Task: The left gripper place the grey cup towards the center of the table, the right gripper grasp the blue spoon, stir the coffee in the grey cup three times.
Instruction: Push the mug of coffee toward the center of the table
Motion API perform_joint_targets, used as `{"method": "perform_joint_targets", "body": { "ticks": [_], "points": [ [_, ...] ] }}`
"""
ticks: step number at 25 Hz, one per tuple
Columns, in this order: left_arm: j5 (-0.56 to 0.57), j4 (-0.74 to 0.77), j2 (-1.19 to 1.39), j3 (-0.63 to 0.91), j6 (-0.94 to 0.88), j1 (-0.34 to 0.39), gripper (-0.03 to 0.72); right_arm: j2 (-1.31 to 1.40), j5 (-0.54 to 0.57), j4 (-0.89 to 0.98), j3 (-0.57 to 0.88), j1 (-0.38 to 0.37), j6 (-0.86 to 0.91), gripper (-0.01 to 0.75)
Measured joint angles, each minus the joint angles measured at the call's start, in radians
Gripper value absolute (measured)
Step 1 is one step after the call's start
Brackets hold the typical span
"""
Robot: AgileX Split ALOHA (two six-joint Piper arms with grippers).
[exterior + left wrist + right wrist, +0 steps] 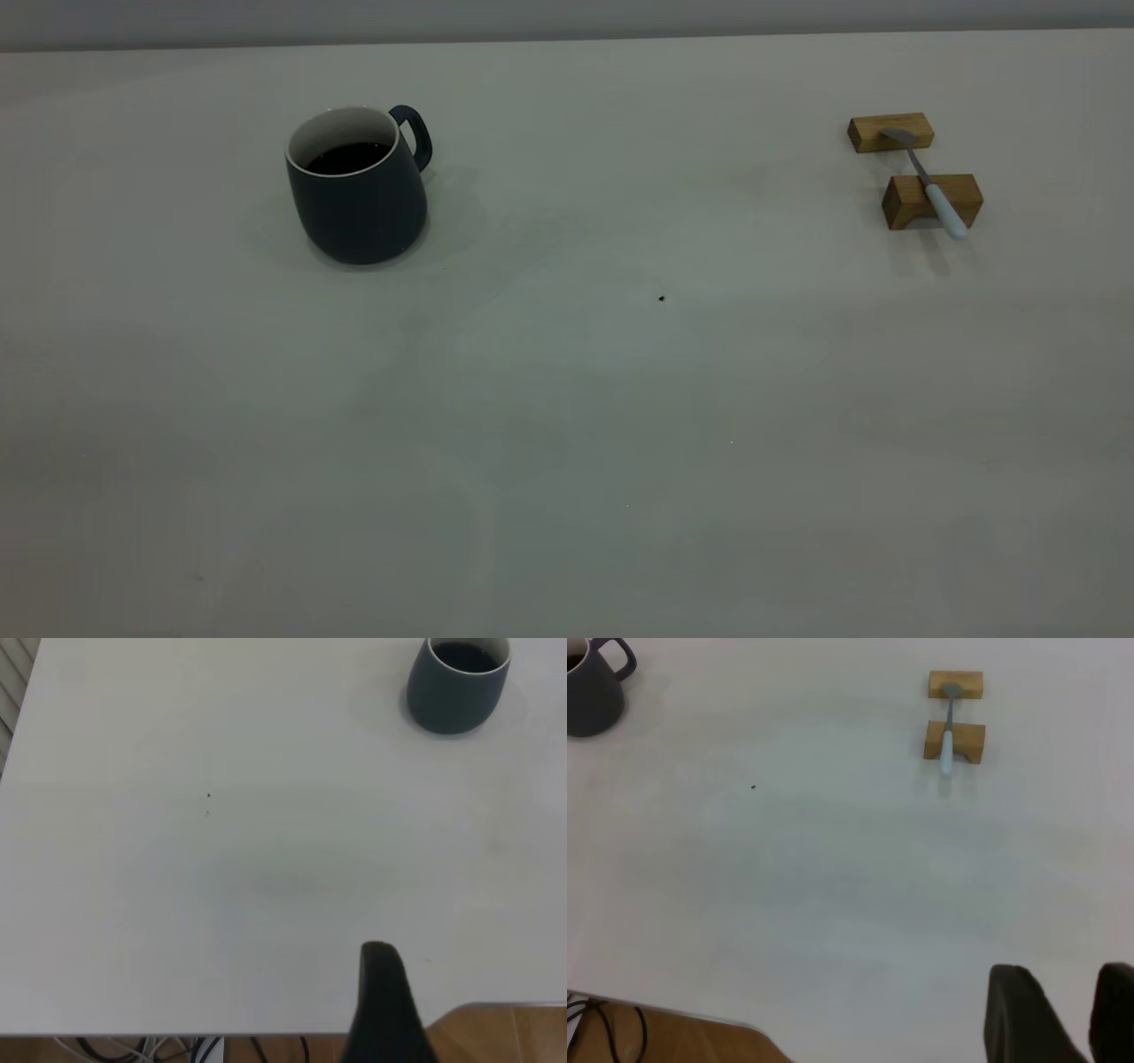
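Grey cup [359,190]: rounded slate-grey mug, wider toward the base, with a white interior, pale rim and small loop handle turned to the far right. It stands upright on the left part of the table [567,425], well apart from everything else. Coffee [347,158]: dark, flat liquid seen inside the cup.

Blue spoon [928,186]: slim, with a pale blue-white rounded handle and a grey metal neck and bowl. It is laid across two tan wooden blocks [932,200] at the far right, the bowl resting on the farther block, the handle overhanging the nearer one.

Table: wide, matte, pale grey-white; a tiny dark speck [661,299] is seen near the middle. Nothing stands between cup and spoon.

Left gripper [383,1010]: one dark tapered finger is seen above the table's near edge, holding nothing; whether it is parted cannot be told.

Right gripper [1072,1014]: two dark fingers are seen apart, with a gap between them, holding nothing, far from the spoon.
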Motion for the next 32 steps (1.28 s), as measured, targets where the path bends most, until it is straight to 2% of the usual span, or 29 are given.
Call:
{"method": "perform_joint_targets", "body": {
  "ticks": [10, 14, 20, 27, 32],
  "points": [
    [0.000, -0.001, 0.017, 0.000, -0.024, 0.000, 0.585, 0.000, 0.000, 0.000, 0.000, 0.000, 0.000, 0.237],
    [-0.027, 0.001, 0.175, -0.010, -0.044, 0.000, 0.585, 0.000, 0.000, 0.000, 0.000, 0.000, 0.000, 0.237],
    [-0.150, 0.000, 0.580, -0.072, -0.033, 0.000, 0.585, 0.000, 0.000, 0.000, 0.000, 0.000, 0.000, 0.237],
    [-0.403, 0.000, 1.000, -0.171, 0.064, 0.000, 0.585, 0.000, 0.000, 0.000, 0.000, 0.000, 0.000, 0.237],
    [-0.517, 0.000, 1.288, -0.292, 0.098, 0.000, 0.585, 0.000, 0.000, 0.000, 0.000, 0.000, 0.000, 0.237]
  ]
}}
